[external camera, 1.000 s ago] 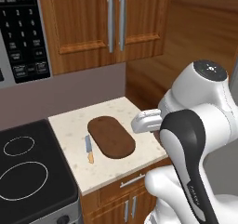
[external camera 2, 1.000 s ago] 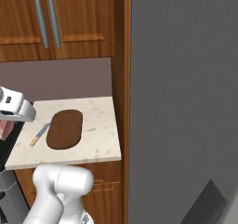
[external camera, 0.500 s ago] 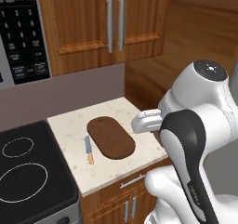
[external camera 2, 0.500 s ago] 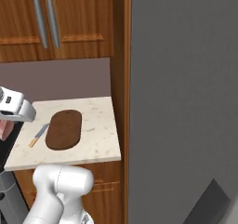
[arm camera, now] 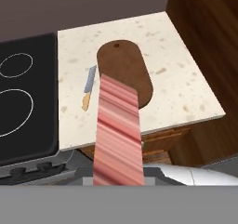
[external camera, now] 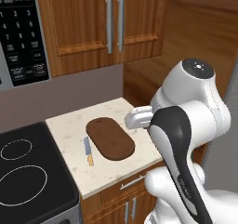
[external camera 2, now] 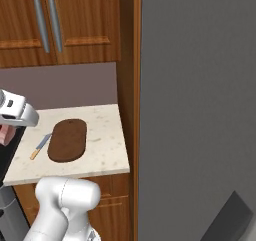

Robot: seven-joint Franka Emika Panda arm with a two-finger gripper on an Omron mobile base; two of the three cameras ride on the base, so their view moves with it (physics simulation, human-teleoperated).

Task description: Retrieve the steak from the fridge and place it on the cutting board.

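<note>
A speckled cream worktop (external camera: 114, 165) sits between a black cooktop (external camera: 28, 172) and the open grey fridge (external camera 2: 200, 110). The steak (arm camera: 117, 135), a pink-red streaked slab, is clamped in the tool and hangs above the worktop's front edge. Below lies the cutting board (external camera: 110, 138), bare, with a small knife (external camera: 87, 151) just beside it.

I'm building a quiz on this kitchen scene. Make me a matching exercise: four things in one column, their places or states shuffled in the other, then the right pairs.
1. steak
2. cutting board
3. knife
4. fridge

A. door open
B. lies bare in the middle of the counter
C. held in the gripper
D. on the counter between board and stove

Pairs: 1-C, 2-B, 3-D, 4-A
</note>
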